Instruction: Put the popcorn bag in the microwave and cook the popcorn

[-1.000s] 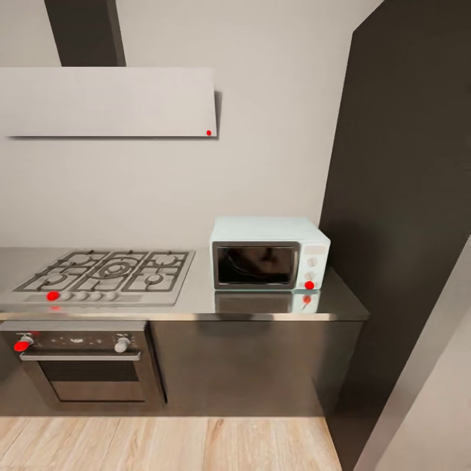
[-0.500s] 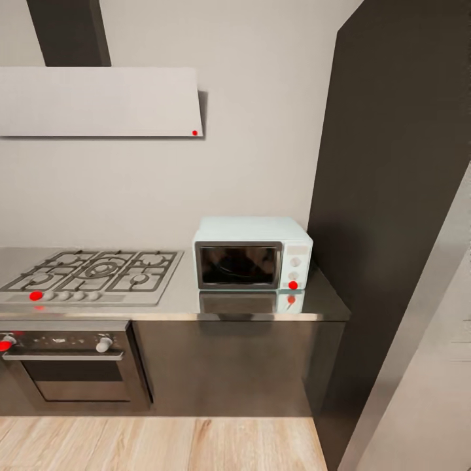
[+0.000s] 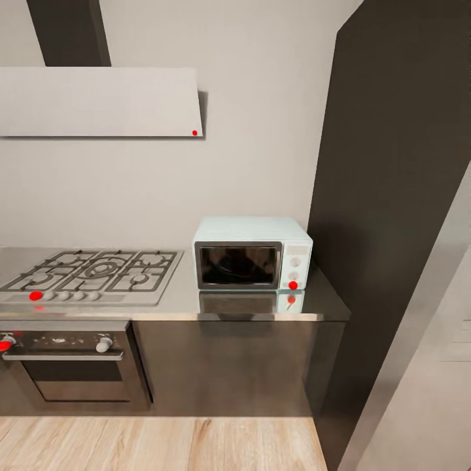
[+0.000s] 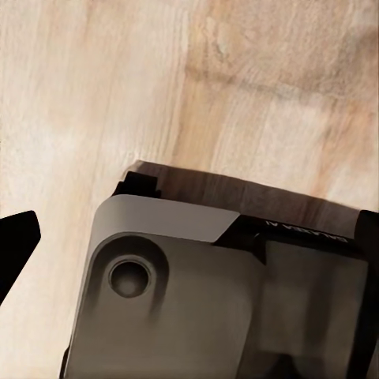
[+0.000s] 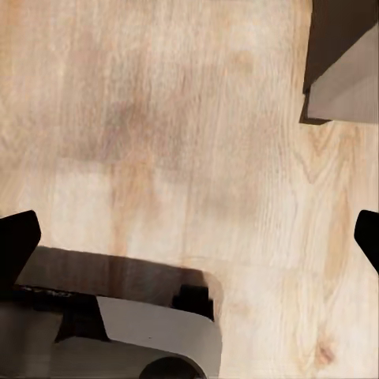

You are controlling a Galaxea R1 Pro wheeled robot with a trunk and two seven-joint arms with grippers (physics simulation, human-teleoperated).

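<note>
Right pincer [image 5: 189, 237] hangs spread wide and empty over light wood floor [image 5: 174, 118], the left wrist view showing two dark fingertips spread wide, while the closed mint-blue boxy microwave [image 3: 252, 253] sits on the glossy grey countertop [image 3: 261, 307].

my head view is evenly lit and soft, slightly blurred. the glossy countertop [image 3: 176, 306] mirrors the microwave [image 3: 252, 253]. the hood [image 3: 98, 101] casts a thin shadow rightward. my wrist views show smeared wood floor [image 5: 174, 126].
</note>
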